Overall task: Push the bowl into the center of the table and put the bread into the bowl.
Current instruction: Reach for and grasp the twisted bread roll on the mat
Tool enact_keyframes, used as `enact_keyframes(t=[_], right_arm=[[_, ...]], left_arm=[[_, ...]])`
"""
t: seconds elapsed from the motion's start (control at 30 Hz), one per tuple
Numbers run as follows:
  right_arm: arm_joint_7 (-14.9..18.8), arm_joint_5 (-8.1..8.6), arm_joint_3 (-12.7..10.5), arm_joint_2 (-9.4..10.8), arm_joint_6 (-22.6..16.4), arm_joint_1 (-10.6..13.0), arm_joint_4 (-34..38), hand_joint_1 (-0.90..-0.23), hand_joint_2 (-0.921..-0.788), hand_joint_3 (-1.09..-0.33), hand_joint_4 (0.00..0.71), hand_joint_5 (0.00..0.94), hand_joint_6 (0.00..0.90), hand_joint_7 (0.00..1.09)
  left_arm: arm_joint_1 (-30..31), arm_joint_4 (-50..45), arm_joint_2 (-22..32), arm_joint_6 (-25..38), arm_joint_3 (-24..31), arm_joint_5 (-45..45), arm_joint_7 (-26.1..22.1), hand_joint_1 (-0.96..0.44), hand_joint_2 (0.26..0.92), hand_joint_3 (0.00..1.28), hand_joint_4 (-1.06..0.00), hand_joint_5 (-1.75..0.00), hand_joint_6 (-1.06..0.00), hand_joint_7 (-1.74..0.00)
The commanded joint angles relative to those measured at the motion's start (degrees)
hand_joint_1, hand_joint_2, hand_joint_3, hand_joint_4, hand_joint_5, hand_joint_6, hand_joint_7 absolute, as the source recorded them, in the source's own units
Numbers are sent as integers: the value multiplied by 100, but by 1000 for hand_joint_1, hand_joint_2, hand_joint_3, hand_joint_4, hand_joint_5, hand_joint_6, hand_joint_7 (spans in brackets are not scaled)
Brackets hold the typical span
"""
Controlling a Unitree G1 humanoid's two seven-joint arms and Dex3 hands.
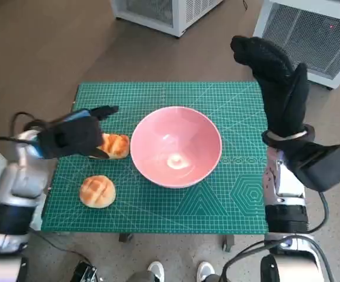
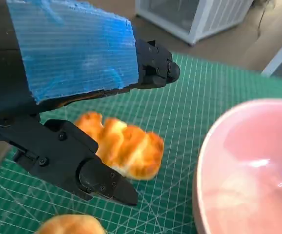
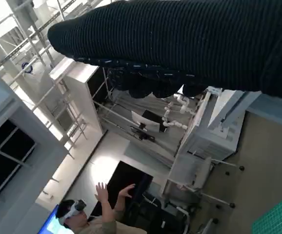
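A pink bowl (image 1: 176, 147) stands empty near the middle of the green cutting mat (image 1: 229, 100); its rim also shows in the left wrist view (image 2: 248, 165). A long ridged bread (image 1: 117, 145) lies just left of the bowl. My left hand (image 1: 76, 134) hovers over that bread (image 2: 124, 146) with its fingers (image 2: 97, 180) spread to either side and no clear grip on it. A round bun (image 1: 97, 191) lies nearer the mat's front left. My right hand (image 1: 273, 82) is raised above the mat's far right corner, fingers apart, holding nothing.
White ventilated cabinets stand on the floor beyond the table, one at the back (image 1: 164, 12) and one at the back right (image 1: 311, 29). A pair of shoes (image 1: 179, 271) shows at the table's front edge. A person (image 3: 90, 214) wearing a headset appears in the right wrist view.
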Motion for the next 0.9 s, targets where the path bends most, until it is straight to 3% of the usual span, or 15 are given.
enact_keyframes(t=[0.03, 0.2, 0.5, 0.73, 0.77, 0.8, 0.83, 0.9], right_arm=[[47, 39, 14, -2, 95, 62, 91, -746, -921, -753, 213, 0, 103, 473], [68, 90, 6, -1, 129, 79, 54, -741, -921, -750, 215, 1, 106, 470], [89, 110, -7, -7, 118, 106, 27, -724, -921, -748, 217, 2, 113, 462], [115, 141, -15, 8, 95, 116, 36, -724, -921, -747, 217, 2, 117, 455], [117, 145, -15, 11, 95, 117, 35, -723, -921, -747, 217, 2, 117, 454], [118, 150, -12, 13, 96, 119, 29, -723, -921, -747, 218, 2, 118, 453], [119, 156, -9, 14, 97, 121, 24, -722, -921, -747, 218, 1, 118, 452], [117, 158, -5, 12, 90, 125, 21, -721, -921, -746, 218, 2, 120, 450]], left_arm=[[-219, 362, -80, -162, -185, 264, 180, -296, 722, 2, -89, -6, -271, -15], [-484, 1189, -324, -101, -796, 934, 407, -238, 740, 8, -164, -23, -352, -38], [-795, 2081, -573, -93, -1069, 1292, 586, -136, 778, 14, -354, -32, -529, -51], [-816, 2456, -595, -565, -1065, 1313, 995, -40, 854, 26, -755, -128, -765, -114], [-814, 2483, -588, -625, -1067, 1328, 1064, -32, 867, 26, -760, -323, -740, -310], [-808, 2499, -570, -692, -1071, 1350, 1145, -20, 886, 47, -741, -635, -678, -618], [-806, 2518, -558, -742, -1073, 1365, 1203, -13, 896, 52, -737, -838, -666, -780], [-806, 2547, -523, -836, -1083, 1409, 1328, -6, 900, 54, -729, -1025, -681, -889]])
